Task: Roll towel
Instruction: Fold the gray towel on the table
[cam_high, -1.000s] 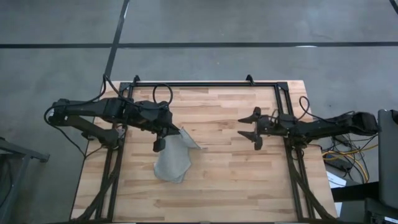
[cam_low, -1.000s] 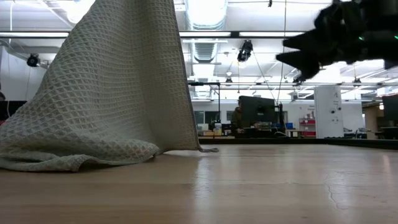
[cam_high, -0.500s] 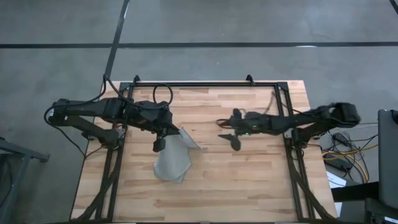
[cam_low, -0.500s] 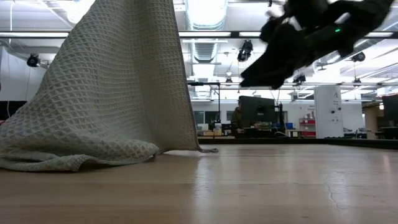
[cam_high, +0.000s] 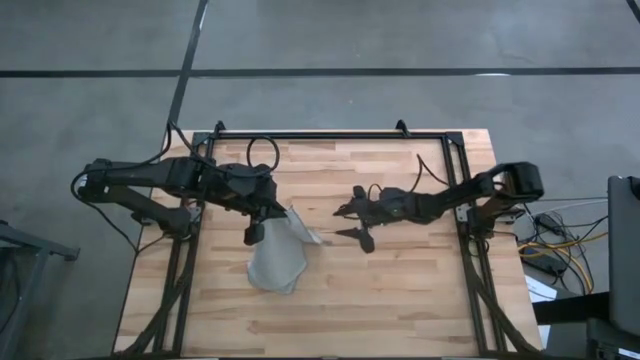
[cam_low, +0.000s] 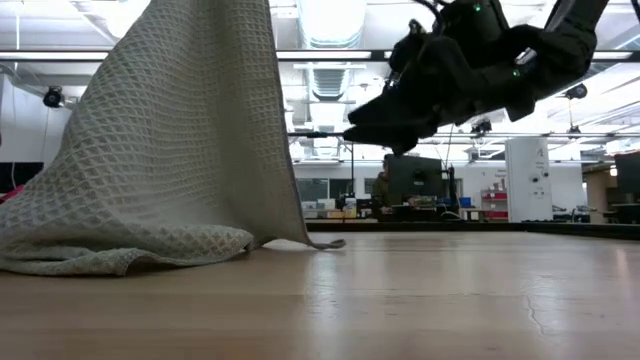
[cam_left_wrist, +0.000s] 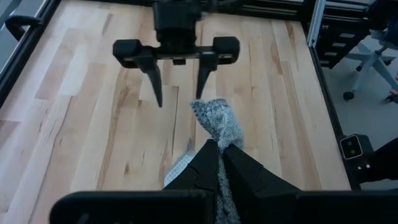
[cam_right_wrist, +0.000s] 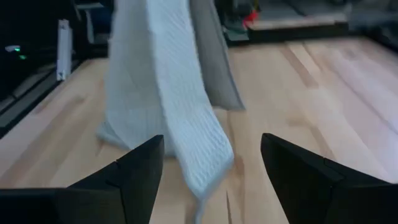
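The towel (cam_high: 277, 260), a light grey waffle-weave cloth, hangs from my left gripper (cam_high: 270, 213) over the table's left half. It fills the left of the low view, where its lower part (cam_low: 120, 252) lies bunched on the wood. My left gripper (cam_left_wrist: 221, 163) is shut on it. My right gripper (cam_high: 339, 222) hovers open above the table's middle, just right of the towel and apart from it. In the right wrist view its fingers stand either side of the hanging towel (cam_right_wrist: 171, 106) farther off. My left gripper pinches the towel's upper end between its two fingers, and a small tuft of cloth (cam_left_wrist: 214, 121) sticks out past the fingertips. The fingers slant down from the table's left side. The towel hangs below them with its lower part (cam_high: 275, 275) resting slack on the table.
Bare wooden tabletop (cam_high: 400, 290) lies to the right and near side of the towel. A black frame (cam_high: 330, 133) runs along the table's far edge and down both sides. Cables (cam_high: 555, 245) lie off the right edge.
My right gripper has travelled from the table's right side toward the left, sinking a little, and now hovers close to the hanging towel, still open. The towel hangs as before.
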